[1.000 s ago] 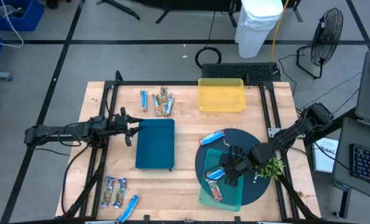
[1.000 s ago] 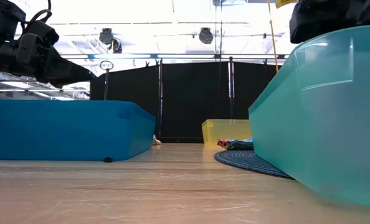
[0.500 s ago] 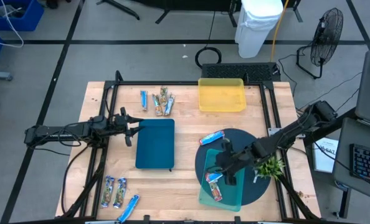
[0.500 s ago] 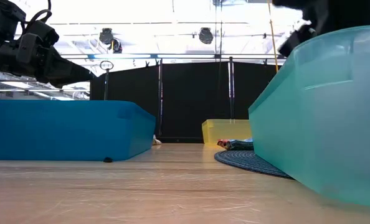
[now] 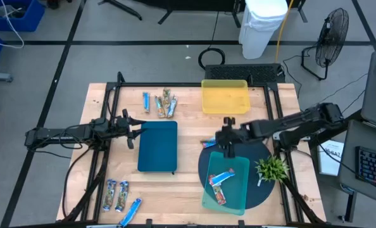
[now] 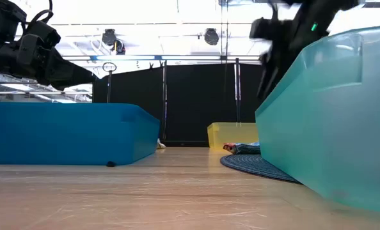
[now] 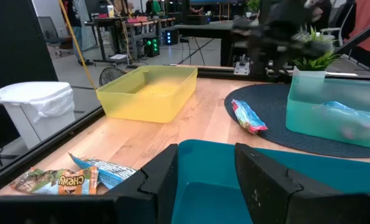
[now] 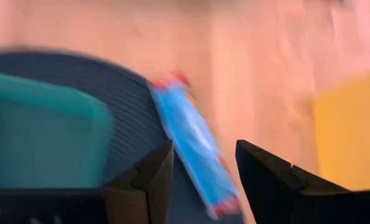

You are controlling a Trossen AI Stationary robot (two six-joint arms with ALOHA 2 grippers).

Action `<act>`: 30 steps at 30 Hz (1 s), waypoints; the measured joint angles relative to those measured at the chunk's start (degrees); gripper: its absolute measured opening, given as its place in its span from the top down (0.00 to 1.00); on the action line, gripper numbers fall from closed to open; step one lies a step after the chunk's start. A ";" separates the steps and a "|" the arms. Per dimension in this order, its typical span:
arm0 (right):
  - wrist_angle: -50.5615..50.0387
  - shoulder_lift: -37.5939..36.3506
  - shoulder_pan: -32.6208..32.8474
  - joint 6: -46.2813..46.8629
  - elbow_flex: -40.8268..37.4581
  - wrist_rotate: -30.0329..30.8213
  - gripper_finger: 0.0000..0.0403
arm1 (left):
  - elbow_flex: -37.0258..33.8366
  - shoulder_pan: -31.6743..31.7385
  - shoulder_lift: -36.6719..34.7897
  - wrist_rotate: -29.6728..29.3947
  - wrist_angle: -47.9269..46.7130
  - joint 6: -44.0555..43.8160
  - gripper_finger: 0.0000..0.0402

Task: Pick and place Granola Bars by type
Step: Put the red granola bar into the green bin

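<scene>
My right gripper (image 5: 226, 150) hangs open over the dark round mat (image 5: 264, 190), just above a blue-wrapped granola bar (image 8: 194, 146) that lies flat on the mat's far left rim; the bar shows ahead between the fingers. A blue bar (image 5: 221, 178) and a red-brown bar (image 5: 218, 196) lie in the teal tray (image 5: 235, 168). Other bars lie at the far edge (image 5: 159, 101) and the near left corner (image 5: 115, 195). My left gripper (image 5: 132, 132) waits open at the left edge of the dark blue tray (image 5: 157, 147).
A yellow tray (image 5: 225, 96) stands at the far edge, right of the middle. A small green plant (image 5: 271, 170) sits on the mat's right side. A black frame (image 5: 273, 114) runs around the table. There is bare wood between the blue tray and the mat.
My right gripper has risen out of the teal tray and swung toward the table's far edge, to above the blue bar on the mat, rolling its wrist on the way. The blue bar that was at its fingers now lies in the teal tray.
</scene>
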 joint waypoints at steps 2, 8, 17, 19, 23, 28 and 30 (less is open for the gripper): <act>-1.09 0.88 -2.68 -0.35 -0.05 -0.03 0.57 | 0.00 -0.01 0.01 0.00 0.00 0.00 0.60; -0.90 4.25 -6.61 -1.24 -0.66 -5.74 0.57 | 0.00 -0.01 -0.02 0.00 0.00 0.00 0.60; 8.15 6.58 -7.05 -2.21 -7.61 -7.83 0.57 | 0.00 -0.01 0.01 0.01 -0.02 0.00 0.60; 9.39 6.56 -7.26 -2.09 -8.91 -7.97 0.57 | 0.00 -0.01 0.01 0.00 0.00 0.00 0.60; 11.02 6.42 -7.96 -1.06 -10.76 -8.37 0.58 | 0.00 -0.01 -0.01 0.00 -0.01 0.00 0.60; 12.54 6.43 -8.47 0.46 -11.74 -7.92 0.59 | 0.00 -0.01 0.01 0.00 0.00 0.00 0.60; 12.51 6.52 -8.47 0.18 -11.78 -7.65 0.62 | 0.00 -0.01 0.01 0.01 0.00 0.00 0.60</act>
